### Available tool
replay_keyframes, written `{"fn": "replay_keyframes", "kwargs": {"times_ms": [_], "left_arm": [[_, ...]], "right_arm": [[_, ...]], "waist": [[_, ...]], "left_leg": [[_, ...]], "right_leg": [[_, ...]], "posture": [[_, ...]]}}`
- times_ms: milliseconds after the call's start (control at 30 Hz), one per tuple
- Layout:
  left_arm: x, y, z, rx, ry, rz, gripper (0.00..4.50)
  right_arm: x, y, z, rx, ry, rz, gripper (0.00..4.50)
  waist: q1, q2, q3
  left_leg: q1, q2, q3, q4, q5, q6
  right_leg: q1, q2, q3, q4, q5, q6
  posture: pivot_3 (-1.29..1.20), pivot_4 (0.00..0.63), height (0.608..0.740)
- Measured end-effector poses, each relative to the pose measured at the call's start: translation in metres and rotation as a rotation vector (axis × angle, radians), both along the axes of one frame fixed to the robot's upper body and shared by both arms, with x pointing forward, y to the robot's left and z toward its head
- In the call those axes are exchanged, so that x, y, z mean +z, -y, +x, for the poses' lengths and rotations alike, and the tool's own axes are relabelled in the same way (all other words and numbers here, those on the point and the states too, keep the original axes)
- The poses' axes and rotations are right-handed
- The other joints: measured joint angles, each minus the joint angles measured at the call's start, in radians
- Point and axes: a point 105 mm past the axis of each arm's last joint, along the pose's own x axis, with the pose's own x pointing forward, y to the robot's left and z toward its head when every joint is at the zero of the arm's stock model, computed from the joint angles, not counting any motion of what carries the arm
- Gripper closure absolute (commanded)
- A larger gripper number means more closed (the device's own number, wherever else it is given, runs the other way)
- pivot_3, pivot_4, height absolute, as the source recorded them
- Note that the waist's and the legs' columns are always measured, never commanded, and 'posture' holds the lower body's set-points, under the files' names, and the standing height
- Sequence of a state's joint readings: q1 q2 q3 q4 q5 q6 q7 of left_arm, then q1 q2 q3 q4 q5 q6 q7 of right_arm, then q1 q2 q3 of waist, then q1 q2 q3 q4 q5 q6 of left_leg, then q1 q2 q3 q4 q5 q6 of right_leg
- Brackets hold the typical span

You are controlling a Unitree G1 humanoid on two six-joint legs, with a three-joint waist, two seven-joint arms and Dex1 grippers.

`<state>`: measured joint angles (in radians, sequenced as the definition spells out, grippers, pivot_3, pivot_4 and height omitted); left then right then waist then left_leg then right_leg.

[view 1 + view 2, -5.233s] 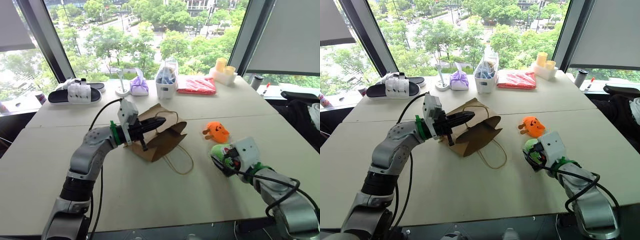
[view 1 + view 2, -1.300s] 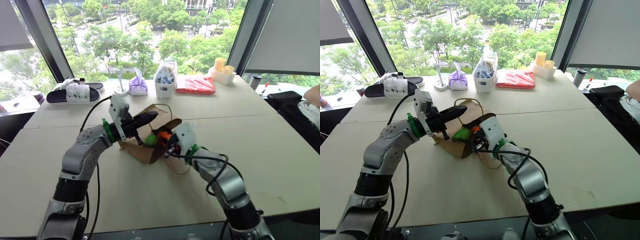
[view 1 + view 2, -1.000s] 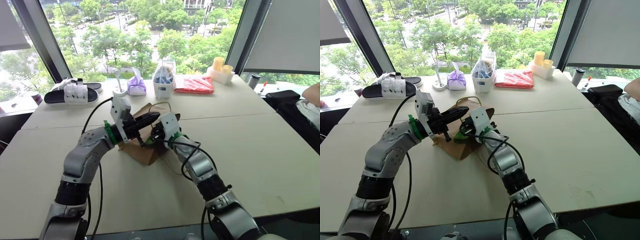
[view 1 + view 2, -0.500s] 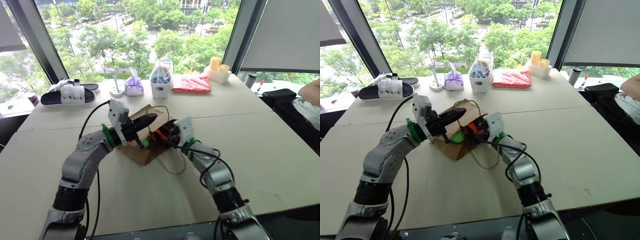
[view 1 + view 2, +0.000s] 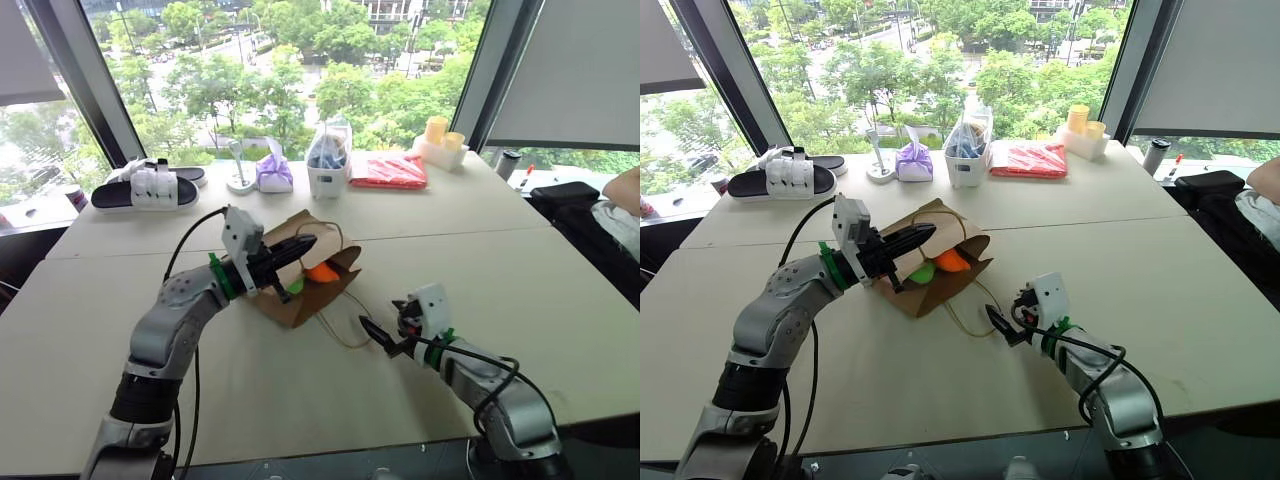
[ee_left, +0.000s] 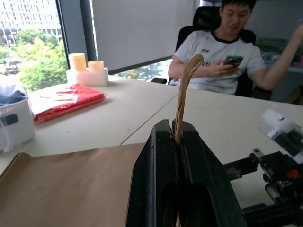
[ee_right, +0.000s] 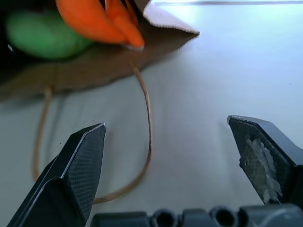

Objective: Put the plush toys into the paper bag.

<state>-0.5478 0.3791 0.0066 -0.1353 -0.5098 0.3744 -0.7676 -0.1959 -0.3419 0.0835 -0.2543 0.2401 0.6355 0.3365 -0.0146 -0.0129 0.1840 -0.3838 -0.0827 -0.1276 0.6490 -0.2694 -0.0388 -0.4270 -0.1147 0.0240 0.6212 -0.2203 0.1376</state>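
Observation:
The brown paper bag point(image 5: 298, 296) lies on its side mid-table with its mouth facing right. My left gripper point(image 5: 303, 244) is shut on the bag's upper cord handle and holds the mouth up; in the left wrist view a brown cord handle point(image 6: 182, 85) rises from between the closed fingers point(image 6: 156, 161). Both plush toys rest inside the mouth: the orange one point(image 5: 322, 271) and, beside it, the green one point(image 5: 296, 286). My right gripper point(image 5: 376, 336) is open and holds nothing, low over the table to the right of the bag. It faces the toys point(image 7: 102, 19) and a loose cord handle point(image 7: 147, 118).
Along the far table edge stand black-and-white sandals point(image 5: 150, 186), a purple pouch point(image 5: 276, 173), a clear plastic bag in a white tub point(image 5: 329, 162), a red packet point(image 5: 390, 170) and yellow cups point(image 5: 440, 135). A person point(image 6: 218, 47) sits beyond the table's right side.
My right gripper has come out of the bag's mouth and moved right and down toward the table. The orange toy stays in the bag. The left gripper has kept still.

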Motion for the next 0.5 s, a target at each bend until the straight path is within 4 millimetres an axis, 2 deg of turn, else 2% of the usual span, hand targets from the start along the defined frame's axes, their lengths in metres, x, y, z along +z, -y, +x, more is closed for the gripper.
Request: {"fn": "replay_keyframes", "kwargs": {"times_ms": [200, 233, 300, 500], "left_arm": [[0.000, 0.002, 0.000, 0.001, 0.007, -0.008, 4.50], [0.000, 0.002, 0.001, 0.002, 0.007, -0.008, 4.50], [0.000, 0.002, 0.001, 0.011, 0.009, -0.001, 4.50], [0.001, 0.000, 0.002, 0.023, 0.014, 0.003, 4.50]], "right_arm": [[0.001, -0.016, 0.016, 0.020, 0.089, -0.172, 0.06], [0.002, -0.017, 0.018, 0.021, 0.099, -0.189, 0.29], [0.002, -0.021, 0.021, 0.029, 0.110, -0.214, 0.90], [-0.003, -0.031, 0.021, 0.039, 0.069, -0.182, 3.85]], "waist": [[-0.001, 0.000, 0.000], [-0.001, 0.000, 0.000], [-0.002, 0.000, 0.000], [0.003, 0.000, 0.000]], "left_leg": [[0.000, 0.000, 0.000, 0.000, 0.000, 0.000], [0.000, 0.000, 0.000, 0.000, 0.000, 0.000], [0.001, 0.001, 0.000, 0.000, 0.000, 0.000], [0.001, 0.000, 0.000, 0.000, 0.000, 0.000]], "right_leg": [[0.000, 0.000, 0.000, -0.001, 0.000, 0.000], [0.000, 0.000, 0.000, -0.001, 0.000, 0.000], [0.000, 0.000, 0.000, -0.001, 0.000, 0.000], [0.001, 0.000, 0.000, -0.001, 0.000, 0.000]], "posture": [[0.00, 0.150, 0.740], [0.00, 0.150, 0.740], [0.00, 0.150, 0.740], [0.00, 0.150, 0.740]]}}
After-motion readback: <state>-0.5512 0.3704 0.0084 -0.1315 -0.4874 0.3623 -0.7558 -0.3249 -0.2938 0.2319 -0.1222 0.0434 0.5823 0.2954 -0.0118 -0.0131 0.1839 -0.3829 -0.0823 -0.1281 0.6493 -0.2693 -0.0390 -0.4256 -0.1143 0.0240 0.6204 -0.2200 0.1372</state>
